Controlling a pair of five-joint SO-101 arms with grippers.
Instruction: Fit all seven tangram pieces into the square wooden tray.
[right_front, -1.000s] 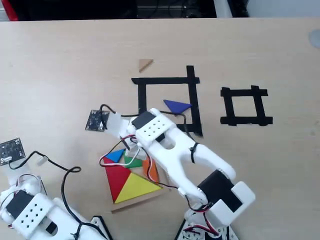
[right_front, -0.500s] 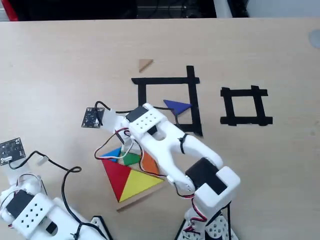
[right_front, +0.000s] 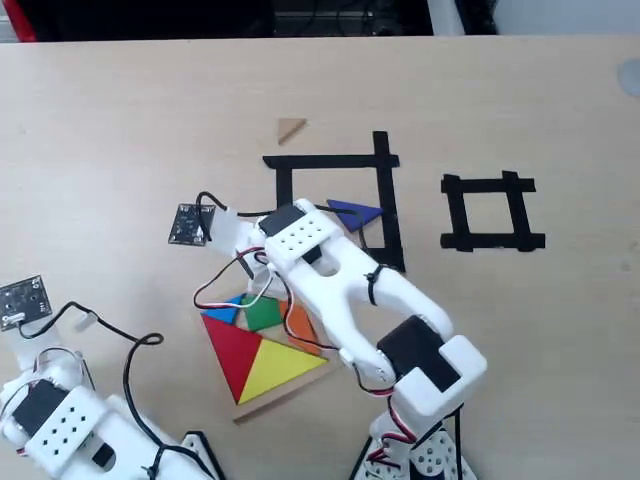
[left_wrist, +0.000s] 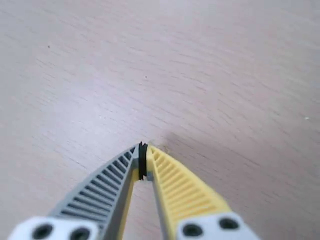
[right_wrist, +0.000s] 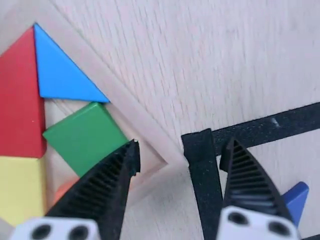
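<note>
Counting five in the square wooden tray (right_front: 280, 395) — red triangle (right_front: 232, 352), yellow triangle (right_front: 280, 368), light blue triangle (right_front: 222, 311), green square (right_front: 263, 315), orange piece (right_front: 300, 322). Yet to go in: dark blue triangle (right_front: 355, 212) inside the taped square (right_front: 383, 185), tan triangle (right_front: 291, 129) just beyond it. Holding the right gripper (right_wrist: 183, 145) wide over the tray's corner — left gripper (left_wrist: 143, 150) pinched closed.

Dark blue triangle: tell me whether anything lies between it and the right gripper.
Nothing visible blocks it. The open right gripper hangs over the tray corner; only flat black tape lies between it and the dark blue triangle.
</note>
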